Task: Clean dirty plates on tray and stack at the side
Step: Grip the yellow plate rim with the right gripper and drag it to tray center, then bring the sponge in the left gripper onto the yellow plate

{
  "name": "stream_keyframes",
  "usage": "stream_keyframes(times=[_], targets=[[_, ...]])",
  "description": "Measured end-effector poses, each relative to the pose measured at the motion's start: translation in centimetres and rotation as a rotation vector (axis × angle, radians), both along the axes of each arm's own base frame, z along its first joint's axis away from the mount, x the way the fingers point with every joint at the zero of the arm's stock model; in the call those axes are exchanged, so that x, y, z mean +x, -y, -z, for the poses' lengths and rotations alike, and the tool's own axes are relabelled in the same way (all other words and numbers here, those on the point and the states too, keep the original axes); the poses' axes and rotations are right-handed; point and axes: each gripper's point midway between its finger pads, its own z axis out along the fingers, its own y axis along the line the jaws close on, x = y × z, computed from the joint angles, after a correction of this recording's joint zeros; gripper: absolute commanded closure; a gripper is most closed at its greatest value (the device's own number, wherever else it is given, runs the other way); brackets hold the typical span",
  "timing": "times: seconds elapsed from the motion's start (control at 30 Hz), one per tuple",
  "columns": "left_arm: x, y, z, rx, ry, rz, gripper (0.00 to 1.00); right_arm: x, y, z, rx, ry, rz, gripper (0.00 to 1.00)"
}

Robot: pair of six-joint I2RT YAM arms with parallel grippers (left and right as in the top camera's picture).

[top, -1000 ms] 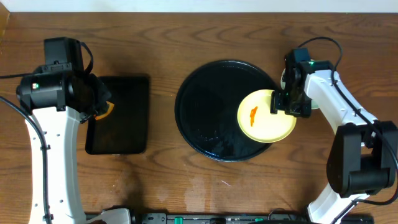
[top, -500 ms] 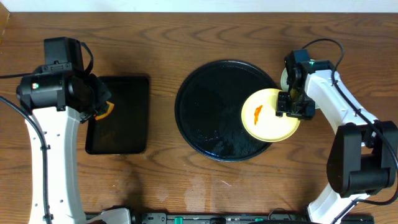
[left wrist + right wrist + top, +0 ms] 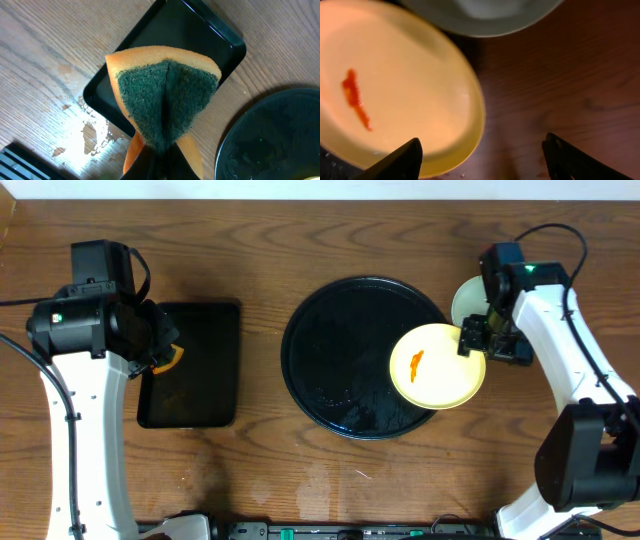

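Yellow plate (image 3: 445, 385) lies face up, its left part over the right rim of the tray (image 3: 340, 350) and its right part past the rim, over the tabletop (image 3: 300, 240). It is round, so it has no long axis. Its orange smear (image 3: 416, 363) slants from lower left to upper right in the overhead view. The right fingers (image 3: 402, 161) are spread wide at the plate's right edge, one over the plate and the other over bare tabletop, with the rim between them. A mint plate (image 3: 465, 300) sits just behind. Since a second ago the yellow plate and the right fingers have slid rightward, farther off the tray. The left fingers (image 3: 145, 167), pinched on a sponge (image 3: 165, 95), hang over the small tray (image 3: 200, 380), unmoved.
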Motion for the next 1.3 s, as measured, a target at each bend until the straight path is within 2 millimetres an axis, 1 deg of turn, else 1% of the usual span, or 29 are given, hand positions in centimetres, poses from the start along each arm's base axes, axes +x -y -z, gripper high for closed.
stream_keyframes(times=[0.07,0.13,0.23,0.4,0.43,0.53,0.6,0.67,0.77,0.8,1.0,1.17,1.3], targets=[[0.0,0.0,0.0,0.001,-0.001,0.003,0.92,-0.3,0.5,0.8,-0.007,-0.006,0.012,0.27],[0.0,0.0,0.0,0.001,-0.001,0.004,0.92,-0.5,0.6,2.1,-0.005,-0.008,0.019,0.28],[0.0,0.0,0.0,0.002,-0.001,0.005,0.92,-1.0,-0.1,3.8,0.037,-0.013,0.02,0.28],[0.0,0.0,0.0,0.002,0.0,0.005,0.92,-1.3,-0.1,5.0,0.039,-0.009,0.021,0.32],[0.0,0.0,0.0,0.002,0.0,0.005,0.92,-1.3,0.0,5.3,0.033,-0.002,0.021,0.35],[0.0,0.0,0.0,0.002,0.0,0.005,0.92,-1.3,0.1,6.1,0.029,0.007,0.021,0.53],[0.0,0.0,0.0,0.002,0.0,0.005,0.92,-1.5,0.0,6.5,0.033,0.007,0.026,0.6],[0.0,0.0,0.0,0.002,0.0,0.005,0.92,-1.3,-0.1,6.6,0.04,0.016,0.031,0.71],[0.0,0.0,0.0,0.002,0.0,0.005,0.92,-0.9,-0.5,6.6,0.06,0.034,0.034,0.98],[0.0,0.0,0.0,0.002,0.0,0.005,0.92,-0.8,-0.5,6.6,0.064,0.035,0.033,0.99],[0.0,0.0,0.0,0.002,0.0,0.005,0.92,-0.6,-1.7,6.7,0.131,0.043,0.035,0.99],[0.1,0.0,0.0,0.003,0.004,0.005,0.92,-0.1,-3.7,6.6,0.232,0.059,0.006,0.99],[0.1,0.0,-0.1,0.003,0.006,0.005,0.92,0.6,-5.9,6.4,0.279,0.09,-0.048,0.99]])
